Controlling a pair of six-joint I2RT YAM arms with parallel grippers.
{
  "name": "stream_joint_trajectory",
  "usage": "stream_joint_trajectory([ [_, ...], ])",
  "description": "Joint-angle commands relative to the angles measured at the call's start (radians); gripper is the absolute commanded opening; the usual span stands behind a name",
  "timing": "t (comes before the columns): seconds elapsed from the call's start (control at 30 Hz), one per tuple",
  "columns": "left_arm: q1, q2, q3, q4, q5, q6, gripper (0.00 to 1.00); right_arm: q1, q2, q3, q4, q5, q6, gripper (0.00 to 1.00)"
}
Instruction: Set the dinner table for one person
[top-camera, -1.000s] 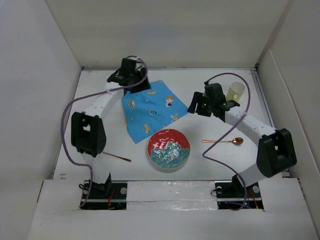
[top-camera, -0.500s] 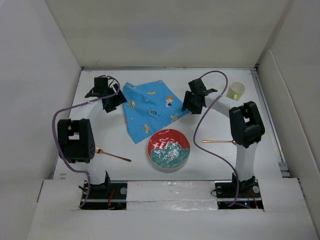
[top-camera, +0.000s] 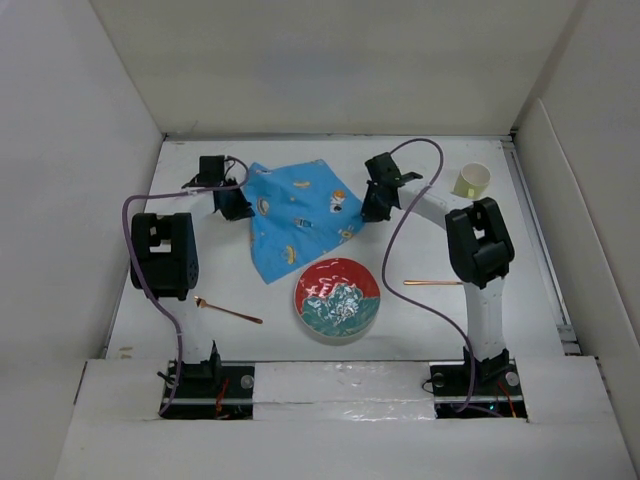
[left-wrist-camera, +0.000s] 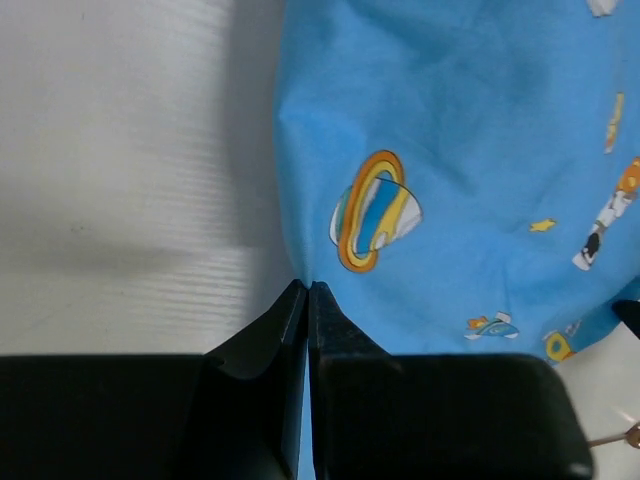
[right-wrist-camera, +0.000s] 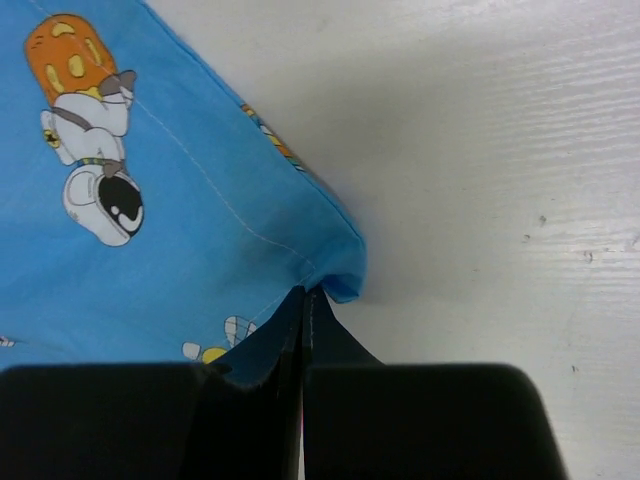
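White tabletop pretty much everywhere. The table (top-camera: 230, 265) runs from the arm bases out to the white wall panels, and everything else sits on it.

Closest in, roughly in the middle, is a red and teal plate (top-camera: 337, 298). Left of the plate and a little apart from it, a fork (top-camera: 228, 310) lies flat with its head end pointing away from the plate. Right of the plate there's a thin copper-coloured utensil (top-camera: 430, 283). Only the handle shows; the rest is behind the right arm.

Just beyond the plate is a blue cloth mat (top-camera: 300, 215) printed with planets and astronauts. It's turned like a diamond, with its near corner close to the plate's left rim.

Beyond and left of the plate, the left gripper (left-wrist-camera: 307, 288) has its fingers pressed together on the mat's left edge, and the cloth puckers right at the tips. Beyond and right of the plate, the right gripper (right-wrist-camera: 303, 292) is pinched the same way on the mat's right corner, which curls up a bit at the tips.

Furthest out, way off to the plate's far right, is a pale yellow cup (top-camera: 471, 181), well apart from the mat.
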Motion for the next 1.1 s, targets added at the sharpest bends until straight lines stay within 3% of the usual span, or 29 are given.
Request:
stream_joint_trajectory([
  [0.0, -0.003, -0.078, 0.080, 0.044, 0.037, -0.007, 0.00, 0.018, -0.034, 0.093, 0.099, -0.033, -0.015, 0.00],
  [0.17, -0.003, -0.201, 0.280, -0.076, -0.005, 0.007, 0.00, 0.054, -0.099, 0.373, 0.063, -0.117, -0.068, 0.00],
  [0.23, -0.003, -0.307, 0.388, -0.126, -0.043, 0.009, 0.00, 0.077, -0.137, 0.583, 0.020, -0.154, -0.099, 0.00],
  [0.4, -0.003, -0.453, 0.462, -0.210, -0.120, -0.008, 0.00, 0.068, -0.157, 0.779, -0.075, -0.213, -0.107, 0.00],
  [0.5, -0.003, -0.548, 0.423, -0.206, -0.102, -0.030, 0.29, 0.002, -0.183, 0.727, -0.066, -0.233, -0.101, 0.00],
  [0.53, -0.003, -0.566, 0.401, -0.210, -0.068, -0.039, 0.48, -0.023, -0.185, 0.699, -0.058, -0.243, -0.099, 0.00],
  [0.73, -0.065, -0.626, 0.282, -0.209, 0.016, -0.045, 0.82, -0.222, -0.107, 0.466, 0.040, -0.269, -0.070, 0.00],
  [0.8, -0.065, -0.604, 0.240, -0.229, -0.015, -0.019, 0.81, -0.265, -0.024, 0.496, 0.020, -0.251, -0.065, 0.00],
  [0.9, -0.065, -0.577, 0.150, -0.241, -0.087, 0.031, 0.68, -0.284, 0.067, 0.628, -0.072, -0.182, -0.082, 0.00],
  [0.93, -0.065, -0.571, 0.107, -0.244, -0.113, 0.041, 0.66, -0.296, 0.105, 0.656, -0.093, -0.164, -0.093, 0.08],
  [0.97, -0.065, -0.567, 0.082, -0.248, -0.130, 0.051, 0.64, -0.296, 0.111, 0.673, -0.110, -0.145, -0.104, 0.32],
  [1.07, -0.065, -0.567, -0.036, -0.242, -0.236, 0.079, 0.59, -0.296, 0.043, 0.587, -0.077, -0.090, -0.136, 0.59],
])
